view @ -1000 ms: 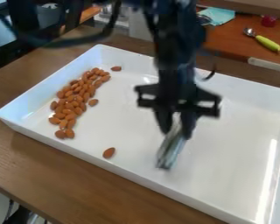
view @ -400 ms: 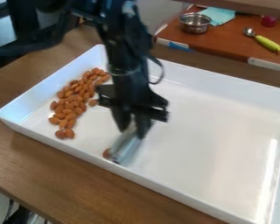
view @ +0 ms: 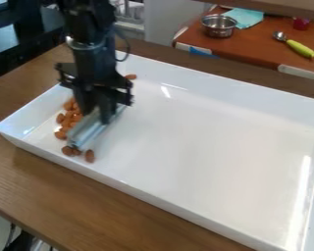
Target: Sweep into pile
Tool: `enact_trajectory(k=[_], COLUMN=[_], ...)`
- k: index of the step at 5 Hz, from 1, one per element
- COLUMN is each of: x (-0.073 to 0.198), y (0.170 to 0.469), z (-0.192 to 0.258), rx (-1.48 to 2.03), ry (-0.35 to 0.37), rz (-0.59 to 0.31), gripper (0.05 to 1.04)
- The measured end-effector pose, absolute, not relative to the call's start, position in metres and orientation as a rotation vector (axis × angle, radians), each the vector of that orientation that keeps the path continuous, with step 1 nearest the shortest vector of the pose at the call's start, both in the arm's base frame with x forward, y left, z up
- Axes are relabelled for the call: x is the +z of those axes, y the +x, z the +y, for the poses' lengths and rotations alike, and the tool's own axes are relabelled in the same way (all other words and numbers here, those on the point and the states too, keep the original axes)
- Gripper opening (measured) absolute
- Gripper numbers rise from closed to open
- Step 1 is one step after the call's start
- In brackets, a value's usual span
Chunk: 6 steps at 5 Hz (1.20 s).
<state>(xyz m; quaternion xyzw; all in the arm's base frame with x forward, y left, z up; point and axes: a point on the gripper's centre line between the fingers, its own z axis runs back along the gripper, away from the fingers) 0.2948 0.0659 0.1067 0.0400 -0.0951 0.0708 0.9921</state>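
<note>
The black arm (view: 88, 46) comes in from the top edge, left of centre, and hangs almost straight down over the left end of the white tray (view: 205, 152). Its pincer (view: 98, 112) points downward, pinching a pale grey bar (view: 88, 131) that slants across the tray floor, its lower end toward the near wall. Inside the tray, the almonds (view: 61, 134) lie bunched on the bar's left side, some hidden behind it and the pincer. One almond sits just beside the bar's lower end; another is near the far wall. The tray rests on a brown wooden desk (view: 114, 215). Behind, a metal bowl (view: 219, 28) stands upright.
</note>
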Motion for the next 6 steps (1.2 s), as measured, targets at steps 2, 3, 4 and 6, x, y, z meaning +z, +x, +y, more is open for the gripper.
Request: enact_trajectory(k=[2,3,4,6], x=[0.115,0.149,0.181,0.156], y=[0.3,0.308,0.321,0.343], z=[0.078,0.048,0.001,-0.094], rx=[0.188,0.215,0.201,0.1], ry=[0.039,-0.106,-0.202,-0.195], rz=[-0.216,-0.232,-0.246,-0.196], gripper=[0.349,0.349,0.349,0.349])
